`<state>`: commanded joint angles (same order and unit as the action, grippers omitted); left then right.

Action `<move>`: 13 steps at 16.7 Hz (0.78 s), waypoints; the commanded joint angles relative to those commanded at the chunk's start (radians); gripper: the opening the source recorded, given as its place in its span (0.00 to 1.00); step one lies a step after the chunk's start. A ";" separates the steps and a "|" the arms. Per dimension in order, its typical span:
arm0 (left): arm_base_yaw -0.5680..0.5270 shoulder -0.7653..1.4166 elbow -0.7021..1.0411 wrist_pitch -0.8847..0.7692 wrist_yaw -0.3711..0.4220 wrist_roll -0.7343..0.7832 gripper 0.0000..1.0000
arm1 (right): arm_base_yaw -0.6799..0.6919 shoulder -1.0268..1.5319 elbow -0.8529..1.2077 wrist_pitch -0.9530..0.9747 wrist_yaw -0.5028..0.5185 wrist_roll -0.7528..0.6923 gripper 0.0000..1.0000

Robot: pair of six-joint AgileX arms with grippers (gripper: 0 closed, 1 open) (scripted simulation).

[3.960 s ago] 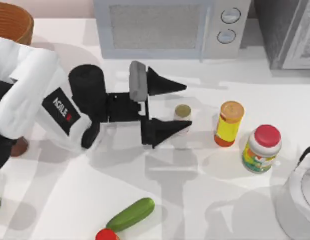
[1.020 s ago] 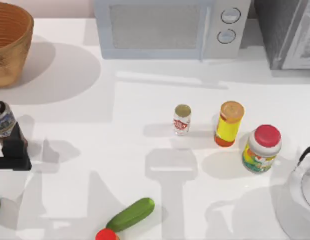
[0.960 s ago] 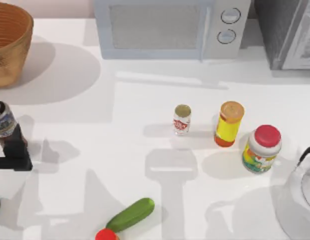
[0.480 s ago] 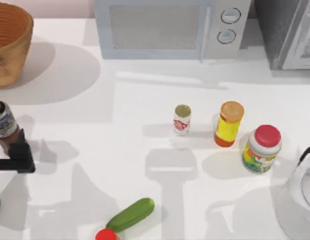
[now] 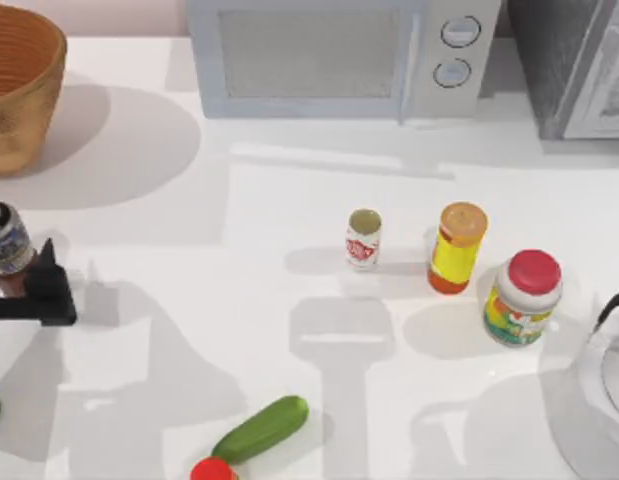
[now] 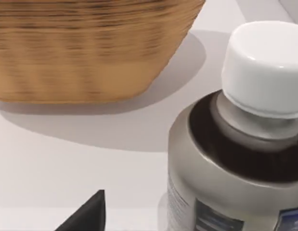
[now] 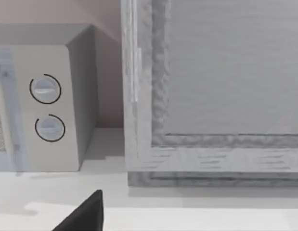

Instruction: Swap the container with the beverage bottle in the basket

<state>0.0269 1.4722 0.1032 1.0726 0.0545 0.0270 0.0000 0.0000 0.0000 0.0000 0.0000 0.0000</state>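
Bottle (image 5: 6,243) stands upright at table's left edge, outside the basket (image 5: 19,90). Left gripper (image 5: 34,300) sits just beside it; grip can't be told. Container (image 5: 363,239) mid-table, well apart.

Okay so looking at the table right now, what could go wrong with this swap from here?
1. The beverage bottle stands on the table at its left edge, and the left gripper is right beside it; a sideways brush might tip it or push it off.
2. The container stands close to the yellow tube, so a wide approach could knock the tube.
3. The basket has tall sides, so a low carry could clip its rim.
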 joint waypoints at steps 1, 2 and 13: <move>-0.007 0.030 0.020 0.011 -0.006 -0.002 1.00 | 0.000 0.000 0.000 0.000 0.000 0.000 1.00; -0.011 0.065 0.038 0.026 -0.009 -0.003 1.00 | 0.000 0.000 0.000 0.000 0.000 0.000 1.00; 0.007 0.299 0.136 0.157 0.011 0.004 1.00 | 0.000 0.000 0.000 0.000 0.000 0.000 1.00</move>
<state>0.0335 1.7715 0.2388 1.2294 0.0659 0.0305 0.0000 0.0000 0.0000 0.0000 0.0000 0.0000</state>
